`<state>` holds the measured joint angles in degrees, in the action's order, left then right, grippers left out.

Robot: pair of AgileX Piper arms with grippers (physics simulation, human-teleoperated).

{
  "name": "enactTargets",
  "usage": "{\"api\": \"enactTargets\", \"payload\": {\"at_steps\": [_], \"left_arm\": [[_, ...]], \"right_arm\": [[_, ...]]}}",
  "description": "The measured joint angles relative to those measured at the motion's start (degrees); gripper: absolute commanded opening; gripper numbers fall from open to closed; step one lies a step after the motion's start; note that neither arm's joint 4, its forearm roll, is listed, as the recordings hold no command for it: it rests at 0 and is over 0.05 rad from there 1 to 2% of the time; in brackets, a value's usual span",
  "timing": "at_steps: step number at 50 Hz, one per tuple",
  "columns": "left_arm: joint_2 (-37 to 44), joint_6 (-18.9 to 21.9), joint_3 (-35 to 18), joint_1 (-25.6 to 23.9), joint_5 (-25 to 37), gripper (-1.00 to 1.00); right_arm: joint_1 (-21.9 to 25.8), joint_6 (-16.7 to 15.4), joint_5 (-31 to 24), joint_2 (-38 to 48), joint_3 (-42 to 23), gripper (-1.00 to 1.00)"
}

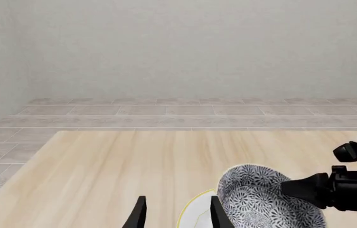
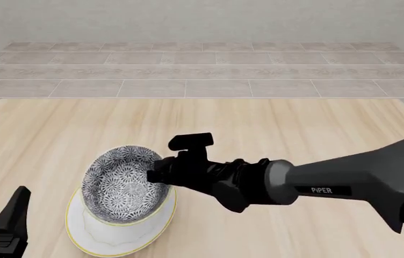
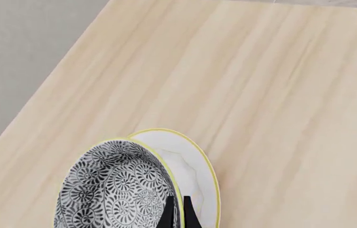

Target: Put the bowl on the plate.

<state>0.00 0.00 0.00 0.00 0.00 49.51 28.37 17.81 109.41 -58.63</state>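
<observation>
The deep round bowl with the dense blue-grey and white floral pattern [image 2: 124, 185] is tilted, its mouth turned up and toward the camera side and left in the front view, so the patterned inside shows fully; being round it has no long axis, only this lean. It sits over the wide, shallow white plate with the thin yellow-gold rim [image 2: 109, 241], whose bare near edge shows below and around the bowl's underside. Whether the bowl's base already rests flat on the plate cannot be told; the lean suggests it is partly lifted at the right side.

Both lie on the pale wooden table [image 2: 295, 123], toward its near left part. Beyond the table's far edge runs a grey tiled floor [image 2: 202, 70] and a plain light wall [image 2: 202, 16]. Nothing else stands on the table near the plate.

The right gripper [image 3: 177, 213] reaches in from the right and pinches the bowl's rim on its right side, its two thin fingers pressed close with the bowl's wall between them. The left gripper [image 1: 175, 211] hangs low at the near left, just beside the plate, its fingers spread apart and holding nothing
</observation>
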Motion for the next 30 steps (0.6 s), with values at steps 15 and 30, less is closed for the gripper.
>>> {"api": "enactTargets", "payload": {"at_steps": [15,30], "left_arm": [[0.00,0.00,0.00,0.00,0.00,1.00],[0.00,0.00,0.00,0.00,0.00,1.00]], "right_arm": [[0.41,0.16,0.10,0.72,-0.37,-1.00],[0.54,0.24,0.34,1.49,-0.60,-1.00]]}}
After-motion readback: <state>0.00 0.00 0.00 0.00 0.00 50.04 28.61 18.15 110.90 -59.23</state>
